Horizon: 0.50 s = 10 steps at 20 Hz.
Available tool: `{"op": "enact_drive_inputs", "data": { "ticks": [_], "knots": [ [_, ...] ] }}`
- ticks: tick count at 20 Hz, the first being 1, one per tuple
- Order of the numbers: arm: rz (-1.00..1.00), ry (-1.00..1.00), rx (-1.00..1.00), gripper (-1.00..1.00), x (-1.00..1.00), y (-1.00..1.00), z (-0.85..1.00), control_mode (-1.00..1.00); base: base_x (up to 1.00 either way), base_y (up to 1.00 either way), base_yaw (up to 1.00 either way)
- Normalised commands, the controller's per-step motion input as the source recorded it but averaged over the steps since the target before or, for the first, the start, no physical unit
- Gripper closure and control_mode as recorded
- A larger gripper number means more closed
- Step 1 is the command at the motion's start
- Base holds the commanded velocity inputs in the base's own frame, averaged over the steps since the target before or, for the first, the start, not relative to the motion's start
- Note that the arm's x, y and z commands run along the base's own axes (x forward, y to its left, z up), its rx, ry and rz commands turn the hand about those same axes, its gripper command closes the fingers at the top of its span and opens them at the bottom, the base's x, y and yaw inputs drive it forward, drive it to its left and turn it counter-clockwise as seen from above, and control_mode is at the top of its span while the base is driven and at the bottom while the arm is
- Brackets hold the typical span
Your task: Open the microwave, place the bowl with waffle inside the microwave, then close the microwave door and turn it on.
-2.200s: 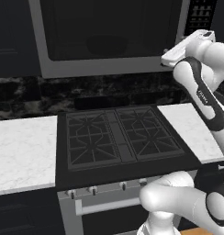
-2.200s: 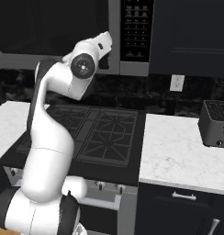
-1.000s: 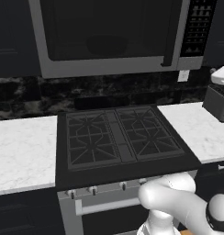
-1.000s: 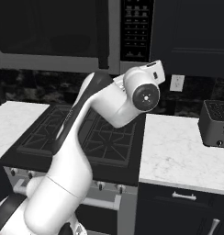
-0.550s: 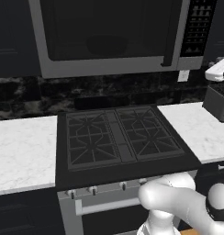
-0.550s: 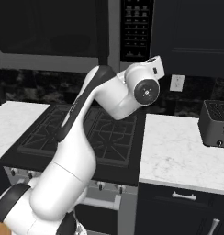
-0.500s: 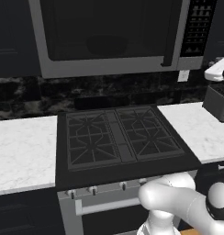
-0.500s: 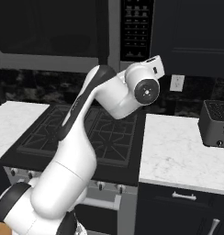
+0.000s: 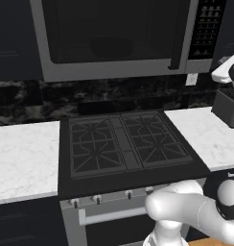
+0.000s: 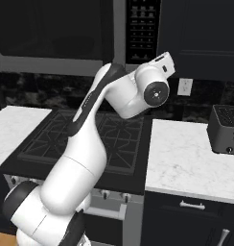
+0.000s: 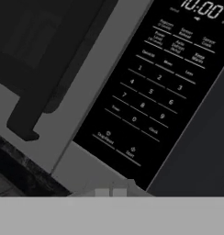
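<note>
Grey-framed and wide, the microwave [image 9: 119, 38] hangs above the black gas cooktop [image 9: 123, 144], its dark glass door [image 9: 109, 33] shut and the black vertical bar handle [image 11: 63, 78] lying just left of the black button panel [image 11: 155, 87]. A dim rounded shape behind the glass in the left base view may be the bowl with waffle, though it is too dark to say. Seen from the hand, the panel's numbered keys and lit clock fill the frame at a slant, the start key low on the pad and nearest the gripper [image 11: 111, 190], whose fingers are pressed together with nothing between them. The white arm [image 10: 90, 144] reaches up past the cooktop toward the panel, a dark toaster [image 10: 227, 129] standing well apart on the white marble counter [image 10: 186, 163]. Risks from here: a tilted approach could land the closed tip on the neighbouring stop key or between keys, or slide off onto the grey frame, leaving the oven unstarted.
</note>
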Motion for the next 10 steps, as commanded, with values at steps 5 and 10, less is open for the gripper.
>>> {"op": "enact_drive_inputs", "data": {
  "ticks": [5,10],
  "knots": [
    [0.00,0.00,0.00,1.00,0.10,-0.19,0.07,-1.00,0.00,0.00,0.00],
    [0.00,0.00,0.00,1.00,0.08,0.01,0.00,-1.00,0.00,0.00,0.00]
  ]
}}
